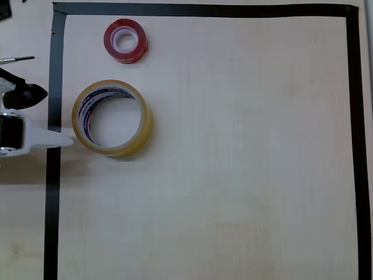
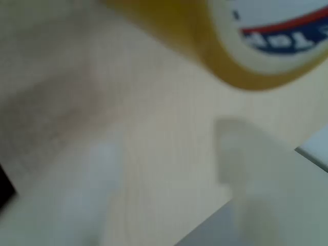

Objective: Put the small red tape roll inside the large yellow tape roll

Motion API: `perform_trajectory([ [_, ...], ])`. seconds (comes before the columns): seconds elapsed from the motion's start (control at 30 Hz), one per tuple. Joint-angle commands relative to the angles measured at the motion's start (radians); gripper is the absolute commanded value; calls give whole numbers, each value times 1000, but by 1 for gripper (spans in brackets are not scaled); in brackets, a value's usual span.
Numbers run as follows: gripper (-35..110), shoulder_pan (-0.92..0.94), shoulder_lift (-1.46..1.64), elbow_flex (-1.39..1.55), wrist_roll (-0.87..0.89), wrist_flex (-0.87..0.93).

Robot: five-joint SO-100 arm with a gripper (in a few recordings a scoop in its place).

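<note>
Nothing was done yet: the small red tape roll (image 1: 125, 39) lay on the surface apart from the large yellow tape roll (image 1: 112, 118), whose hollow stood empty, and the jaws, blurred, seemingly spread, held nothing.

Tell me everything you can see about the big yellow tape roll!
The large yellow tape roll is a shiny, see-through amber ring lying flat on the pale wooden table. Its wide middle is hollow, and the inner core has blue and red print. The small red tape roll lies apart above it. The white gripper tip reaches its left edge; touching is unclear.
</note>
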Motion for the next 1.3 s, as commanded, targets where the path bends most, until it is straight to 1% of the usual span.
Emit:
perform_trajectory([
  [0.0,0,-20,-3,-124,-5,26],
  [0.33,0,-26,-3,-146,-5,46],
  [0.43,0,-17,-66,-272,-23,43],
  [0.53,0,-54,-293,-494,-25,54],
  [0.63,0,-153,-480,-718,-25,98],
  [0.73,0,-318,-632,-868,-17,137],
  [0.87,0,-565,-848,-985,-17,164],
  [1.0,2,-747,-1035,-1023,-15,123],
  [1.1,17,-808,-1150,-1023,-15,48],
  [1.27,25,-784,-1307,-1019,-23,-87],
])
